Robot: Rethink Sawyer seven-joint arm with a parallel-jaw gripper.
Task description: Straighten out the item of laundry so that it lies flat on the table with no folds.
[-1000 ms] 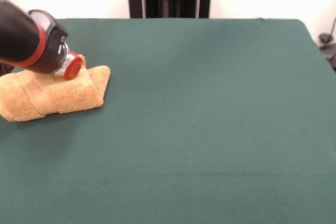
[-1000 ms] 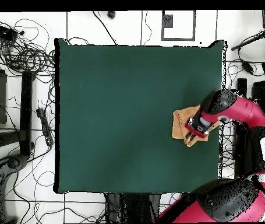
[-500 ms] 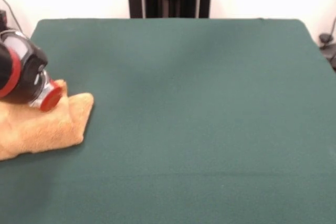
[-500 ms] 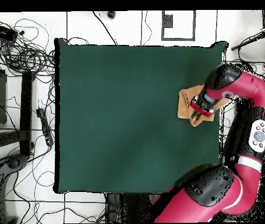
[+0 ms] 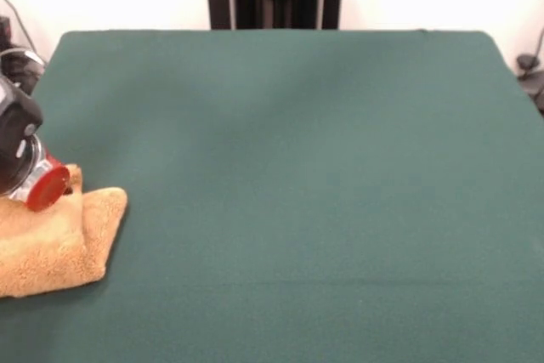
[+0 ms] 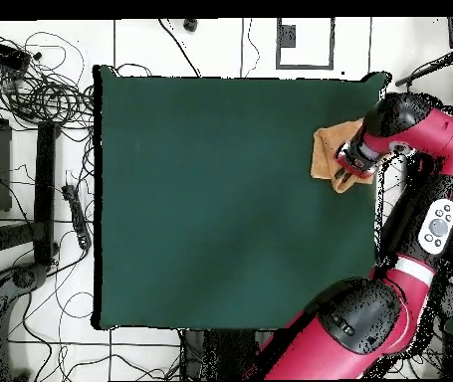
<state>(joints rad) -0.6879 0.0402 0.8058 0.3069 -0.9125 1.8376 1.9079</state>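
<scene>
At the table's (image 5: 297, 167) edge, left in the front view, the golden-tan hand towel (image 5: 59, 244) lies bunched and folded under the gripper (image 5: 38, 189); its jaws are closed on the cloth. Best to draw the cloth inward, away from the edge, before spreading it.

**Arm pose, wrist low**

Red-and-black arm (image 6: 424, 224) rises from the base, elbow folded back, forearm doubling toward the gripper (image 6: 347, 171). Wrist (image 5: 17, 146) pitched down, its red collar (image 5: 47, 187) just above the gripper. Gripper itself mostly hidden under the wrist; fingers closed on the towel.
</scene>
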